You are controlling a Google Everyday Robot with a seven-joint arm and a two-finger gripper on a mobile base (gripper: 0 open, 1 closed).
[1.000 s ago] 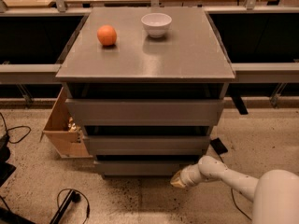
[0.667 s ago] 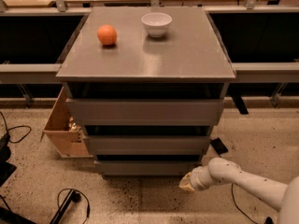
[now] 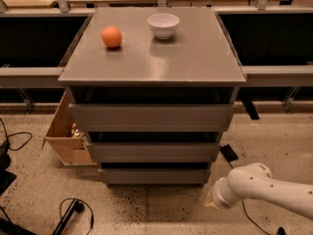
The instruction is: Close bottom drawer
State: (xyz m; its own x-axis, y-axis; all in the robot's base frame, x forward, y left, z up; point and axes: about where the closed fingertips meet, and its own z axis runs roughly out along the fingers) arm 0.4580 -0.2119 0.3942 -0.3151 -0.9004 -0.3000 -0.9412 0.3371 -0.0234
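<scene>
1. Grey cabinet [image 3: 151, 62] dead centre, and the bottom drawer [image 3: 154, 176] sits lowest of its three, plain front just above the speckled floor [image 3: 161, 214].
2. Low right, the end effector [image 3: 212, 202] hangs just beside that drawer's lower right corner; open or closed, I cannot tell.
3. Up top: an orange [image 3: 111, 36] and a white bowl [image 3: 163, 25], near each other, not touching.
4. Left side, a wooden box [image 3: 63, 136] sits against the cabinet.

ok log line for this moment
hand: low, near right end of bottom drawer, contact unclear | cabinet top: orange, bowl
</scene>
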